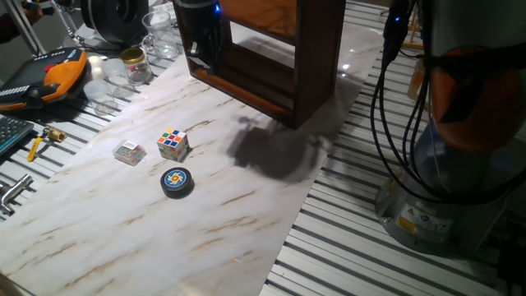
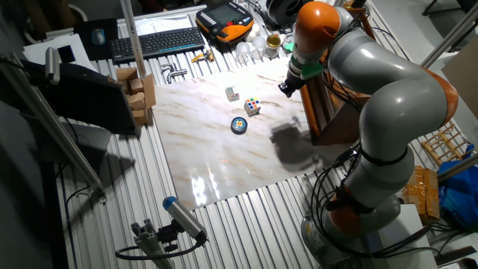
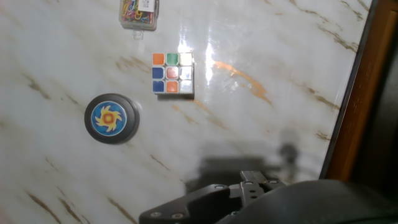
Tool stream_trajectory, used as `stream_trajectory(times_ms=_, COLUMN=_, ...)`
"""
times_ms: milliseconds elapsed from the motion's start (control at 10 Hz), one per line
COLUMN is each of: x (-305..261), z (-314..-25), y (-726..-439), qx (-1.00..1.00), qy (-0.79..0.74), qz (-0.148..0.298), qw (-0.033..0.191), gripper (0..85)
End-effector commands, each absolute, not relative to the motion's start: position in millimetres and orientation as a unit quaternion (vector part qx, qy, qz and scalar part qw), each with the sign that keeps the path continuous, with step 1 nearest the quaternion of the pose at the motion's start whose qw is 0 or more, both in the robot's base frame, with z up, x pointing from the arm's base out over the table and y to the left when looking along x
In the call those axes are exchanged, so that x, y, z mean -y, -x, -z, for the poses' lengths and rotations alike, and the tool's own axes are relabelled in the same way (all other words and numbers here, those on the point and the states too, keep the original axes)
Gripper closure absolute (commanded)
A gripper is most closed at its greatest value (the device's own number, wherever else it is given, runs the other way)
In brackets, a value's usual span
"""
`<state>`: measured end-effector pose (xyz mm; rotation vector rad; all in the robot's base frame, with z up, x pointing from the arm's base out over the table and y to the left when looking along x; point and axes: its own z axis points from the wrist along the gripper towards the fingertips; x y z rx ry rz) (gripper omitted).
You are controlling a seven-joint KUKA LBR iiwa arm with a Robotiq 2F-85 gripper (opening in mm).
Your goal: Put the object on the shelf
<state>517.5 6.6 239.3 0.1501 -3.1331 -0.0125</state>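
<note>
A: One fixed view?
B: Disc (image 1: 176, 181) flat on table (image 1: 99, 222), just beside Rubik's cube (image 1: 173, 144); clear box (image 1: 129, 152) near. Shelf (image 1: 279, 57) cut off above.
A: Other fixed view?
B: Gripper (image 2: 286, 87) raised beside shelf, well apart from disc; likely pre-approach.
A: Hand view?
B: Disc lower left, ungrasped. Jaws seen at the bottom; shut.

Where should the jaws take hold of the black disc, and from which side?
Likely from straight above, jaws spanning the rim of the disc. It lies flat on the table, apart from the cube, so opposite edges are free.
</note>
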Motion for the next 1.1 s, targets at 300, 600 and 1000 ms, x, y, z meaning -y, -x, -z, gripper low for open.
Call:
stream_trajectory(times_ms=300, x=-13, z=-233, y=-514, qx=0.999, qy=-0.042, qz=0.003, qw=-0.002, gripper=85.0)
stream_trajectory(times_ms=600, x=-25, z=-217, y=-507, qx=0.999, qy=-0.030, qz=0.004, qw=-0.011, gripper=85.0)
stream_trajectory(times_ms=1000, x=-43, z=-202, y=-496, qx=1.000, qy=-0.012, qz=0.009, qw=-0.016, gripper=85.0)
